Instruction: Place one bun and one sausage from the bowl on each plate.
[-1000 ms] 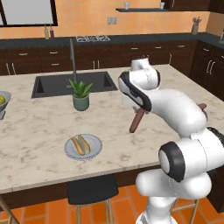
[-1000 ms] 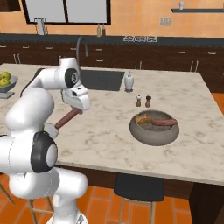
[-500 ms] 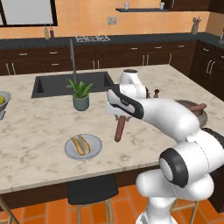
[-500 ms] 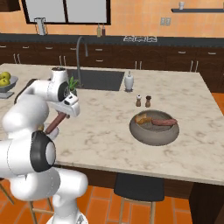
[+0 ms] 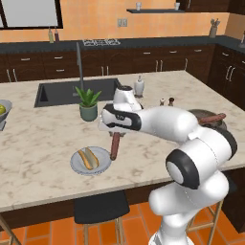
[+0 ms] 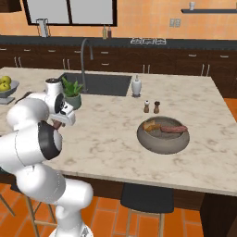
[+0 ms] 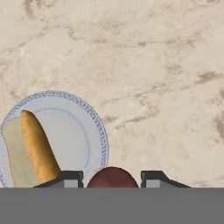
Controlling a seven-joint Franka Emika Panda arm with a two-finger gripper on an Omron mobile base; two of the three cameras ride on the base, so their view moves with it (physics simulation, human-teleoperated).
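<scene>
Hanging from the gripper (image 5: 115,135) is a reddish-brown sausage (image 5: 115,146), held upright with its lower end just above the marble counter (image 5: 43,162), right beside the edge of a plate (image 5: 76,165). The fingers are pinched in on the sausage's upper end; from the hand view the rounded dark-red end of the sausage (image 7: 112,177) sits squeezed between the two finger tips (image 7: 70,179).

The plate is pale with a thin blue patterned rim (image 7: 98,127), and a bun (image 5: 88,158) already lies on it: long, split, golden on its crust and cream on the cut side. Seen from the hand, the bun (image 7: 33,151) rests on the far-left part of the plate, while the sausage hangs just off the plate's rim over bare counter.

Well away toward the other end of the island stands the bowl (image 6: 163,139), wide, shallow and dull grey-brown with a thick rim. Inside it lie another sausage (image 6: 172,129), dark red and resting across the bowl, and a tan bun (image 6: 150,125) at the bowl's left side.

Behind the plate stands a small potted plant (image 5: 88,104) near the sink (image 5: 57,92). A white bottle (image 5: 139,86) and two little shakers (image 6: 151,107) stand farther along. At the island's far left end is a footed dish of yellow-green fruit (image 6: 5,85).
</scene>
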